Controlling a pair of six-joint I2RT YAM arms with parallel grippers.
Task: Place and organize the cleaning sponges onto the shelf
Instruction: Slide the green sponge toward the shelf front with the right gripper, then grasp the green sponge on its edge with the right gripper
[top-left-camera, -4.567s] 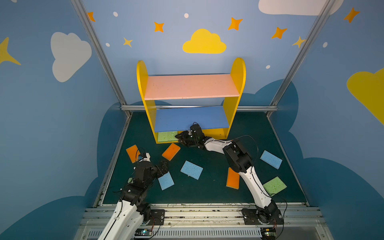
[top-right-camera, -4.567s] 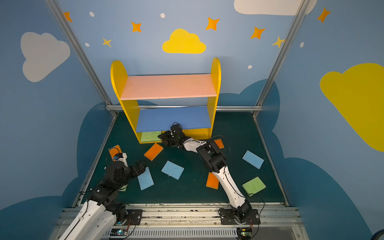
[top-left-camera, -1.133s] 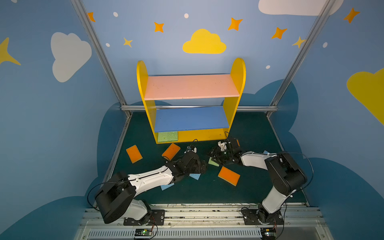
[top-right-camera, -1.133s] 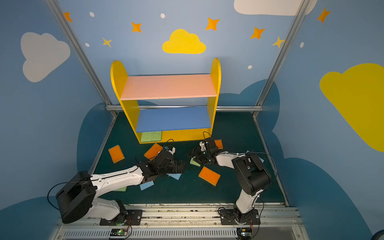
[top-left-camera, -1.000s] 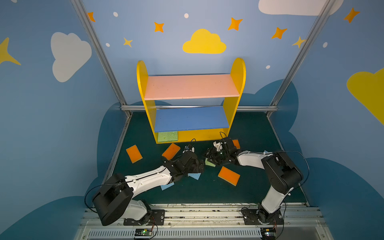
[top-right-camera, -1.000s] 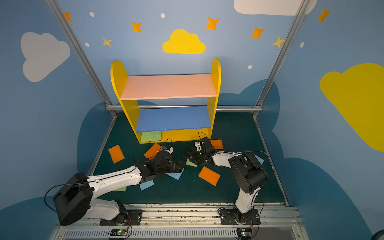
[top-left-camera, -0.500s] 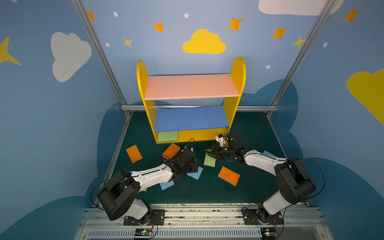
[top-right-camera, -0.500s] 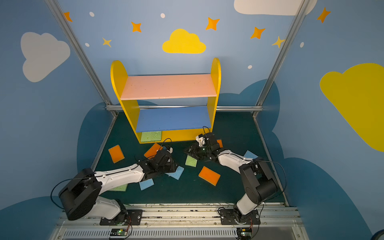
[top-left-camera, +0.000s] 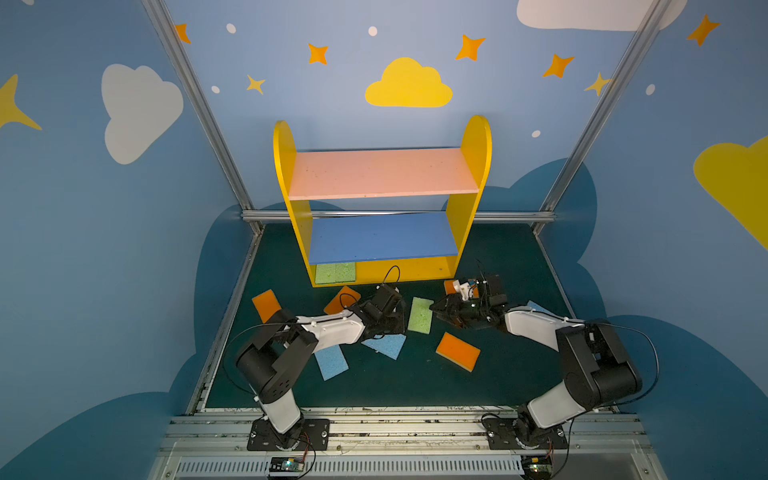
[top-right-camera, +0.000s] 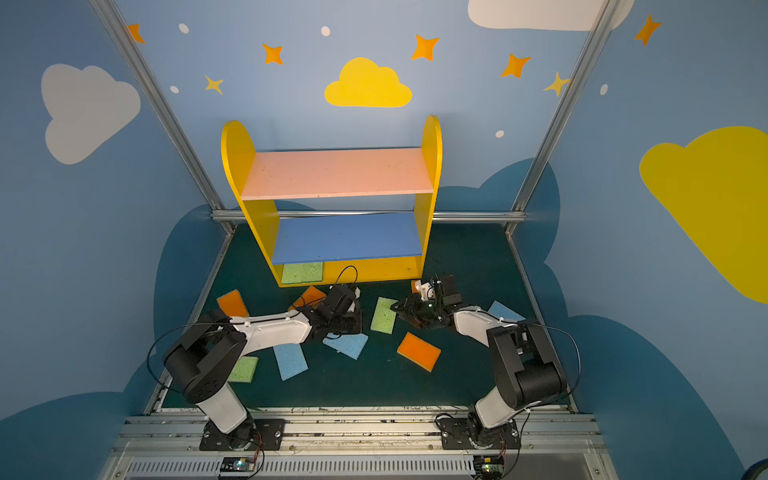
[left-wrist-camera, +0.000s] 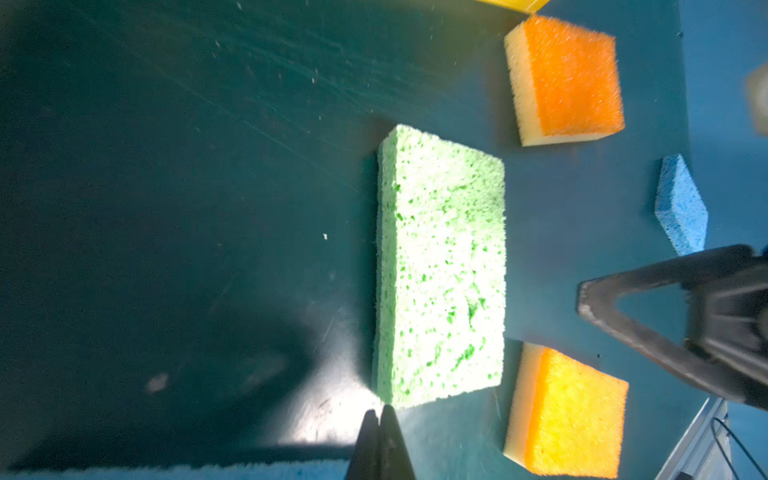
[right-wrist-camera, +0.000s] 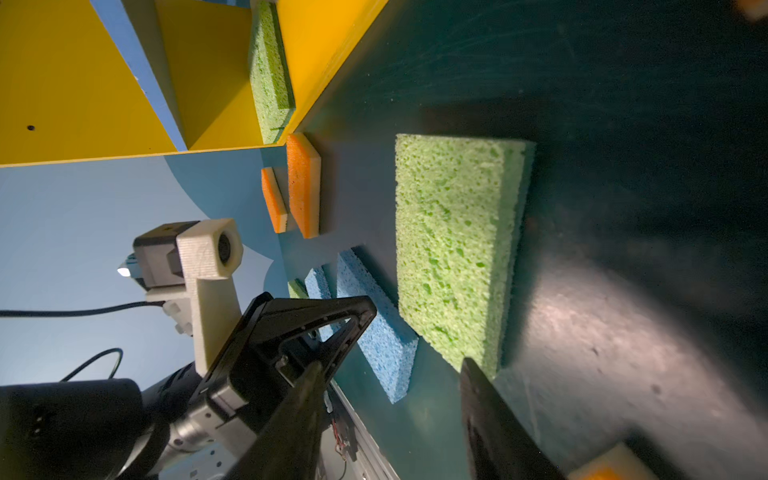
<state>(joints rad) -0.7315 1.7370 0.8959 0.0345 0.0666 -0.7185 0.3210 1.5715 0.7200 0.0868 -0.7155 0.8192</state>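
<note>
Left claw (left-wrist-camera: 379, 419) we see pressed shut and empty; right claw (right-wrist-camera: 390, 365) stands open, holding nothing. Between them a green sponge (top-left-camera: 420, 315) lies flat on the tabletop (top-left-camera: 415, 386), in front of the shelf (top-left-camera: 474, 166).

both top views look down from high over the worktop (top-left-camera: 415, 386) and shelf (top-left-camera: 382, 174). wrist views sit close behind left end effector (left-wrist-camera: 379, 417) and right end effector (right-wrist-camera: 391, 365), sharing the green sponge (left-wrist-camera: 440, 266) ahead.
</note>
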